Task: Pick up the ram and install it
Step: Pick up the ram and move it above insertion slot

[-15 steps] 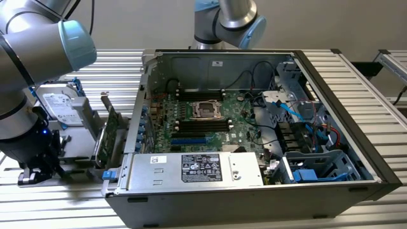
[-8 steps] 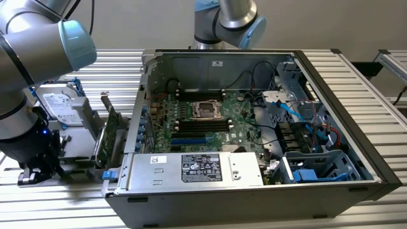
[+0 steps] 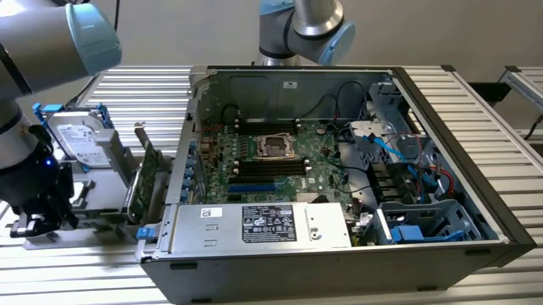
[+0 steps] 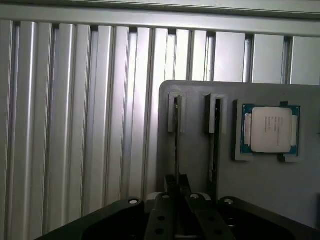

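The ram (image 4: 176,135) stands on edge in a slot of a grey holder plate (image 4: 200,95); I see it as a thin dark strip. My gripper (image 4: 177,184) is down over its middle, with the fingers drawn together on either side of the stick. A second thin stick (image 4: 215,145) sits in the neighbouring slot. In the exterior view my gripper (image 3: 35,225) hangs low over the holder (image 3: 93,219), at that view's left, outside the open computer case (image 3: 441,101). The black memory slots (image 3: 267,168) lie on the motherboard inside the case.
A processor chip (image 4: 271,130) rests in a pocket of the holder beside the slots. A hard drive (image 3: 78,136) and an upright green expansion card (image 3: 146,181) stand between my arm and the case. The power supply (image 3: 263,225) fills the case's near side. Ribbed aluminium table all around.
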Robot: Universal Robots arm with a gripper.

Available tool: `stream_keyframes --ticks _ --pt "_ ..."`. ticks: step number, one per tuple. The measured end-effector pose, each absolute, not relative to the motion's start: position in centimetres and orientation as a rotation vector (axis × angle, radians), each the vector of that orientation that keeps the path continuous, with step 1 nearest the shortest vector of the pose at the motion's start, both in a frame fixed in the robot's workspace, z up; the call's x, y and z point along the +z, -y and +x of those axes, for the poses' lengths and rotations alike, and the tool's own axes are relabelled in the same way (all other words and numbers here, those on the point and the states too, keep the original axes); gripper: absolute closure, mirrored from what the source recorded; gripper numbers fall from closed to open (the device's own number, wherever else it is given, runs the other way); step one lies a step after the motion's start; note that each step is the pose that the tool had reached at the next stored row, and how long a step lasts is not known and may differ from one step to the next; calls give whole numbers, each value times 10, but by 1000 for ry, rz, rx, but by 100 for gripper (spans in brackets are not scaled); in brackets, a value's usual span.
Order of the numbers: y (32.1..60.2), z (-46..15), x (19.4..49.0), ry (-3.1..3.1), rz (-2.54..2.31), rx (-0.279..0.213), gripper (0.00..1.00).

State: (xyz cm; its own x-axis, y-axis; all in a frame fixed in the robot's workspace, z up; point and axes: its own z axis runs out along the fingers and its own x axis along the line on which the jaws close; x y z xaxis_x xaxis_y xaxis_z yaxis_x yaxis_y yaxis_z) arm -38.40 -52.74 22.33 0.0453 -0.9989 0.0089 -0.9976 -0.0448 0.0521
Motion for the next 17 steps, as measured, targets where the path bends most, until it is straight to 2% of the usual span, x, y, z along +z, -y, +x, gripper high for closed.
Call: stream_keyframes --ticks 17 --pt "527 -359 299 2133 2232 -61 86"
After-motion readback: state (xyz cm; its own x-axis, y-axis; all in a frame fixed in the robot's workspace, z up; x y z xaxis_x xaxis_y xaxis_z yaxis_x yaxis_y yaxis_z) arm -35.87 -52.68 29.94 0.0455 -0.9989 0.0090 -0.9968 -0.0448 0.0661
